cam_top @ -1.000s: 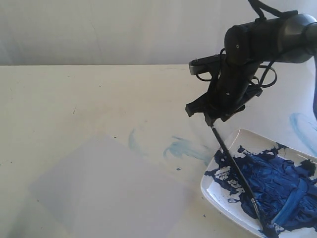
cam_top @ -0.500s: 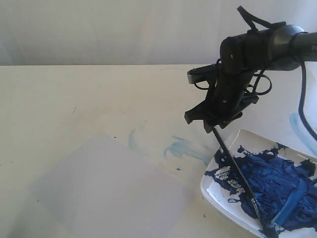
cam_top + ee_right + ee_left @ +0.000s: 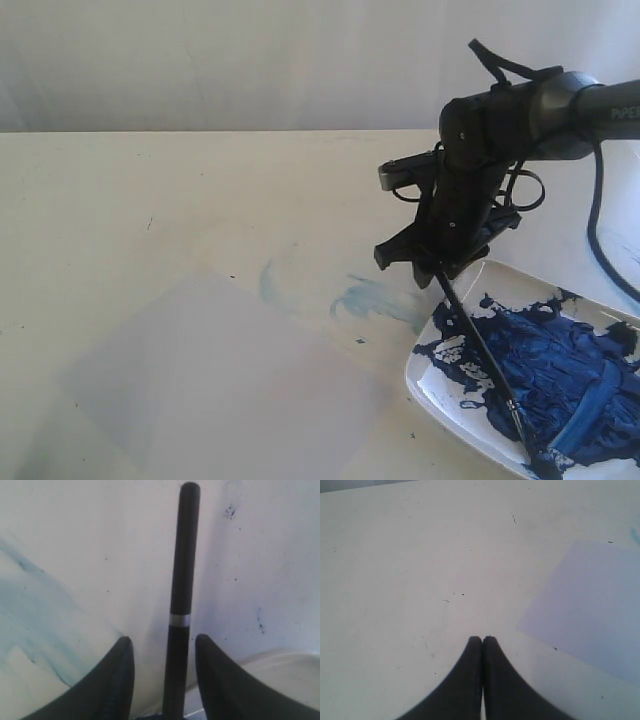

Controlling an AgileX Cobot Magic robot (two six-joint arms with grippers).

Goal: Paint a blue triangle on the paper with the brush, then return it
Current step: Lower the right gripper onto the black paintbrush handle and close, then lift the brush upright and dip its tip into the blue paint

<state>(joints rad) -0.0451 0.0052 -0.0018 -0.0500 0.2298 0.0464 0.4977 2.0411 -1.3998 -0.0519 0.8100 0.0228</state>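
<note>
The black-handled brush lies slanted with its blue tip down in the paint on the white plate. Its handle end rises toward my right gripper. In the right wrist view that gripper is open, and the brush handle stands between the two fingers with a gap on each side. The pale square paper lies flat on the table left of the plate and shows no dark-blue triangle. My left gripper is shut on nothing, over bare table beside the paper.
The plate is smeared thickly with dark-blue paint. Faint pale-blue smears mark the cream table between paper and plate. The right arm's black cables hang above the plate. A wall stands behind the table.
My right gripper has come down and slightly left along the brush handle, now straddling its upper end. The brush, plate and paper have not moved.
</note>
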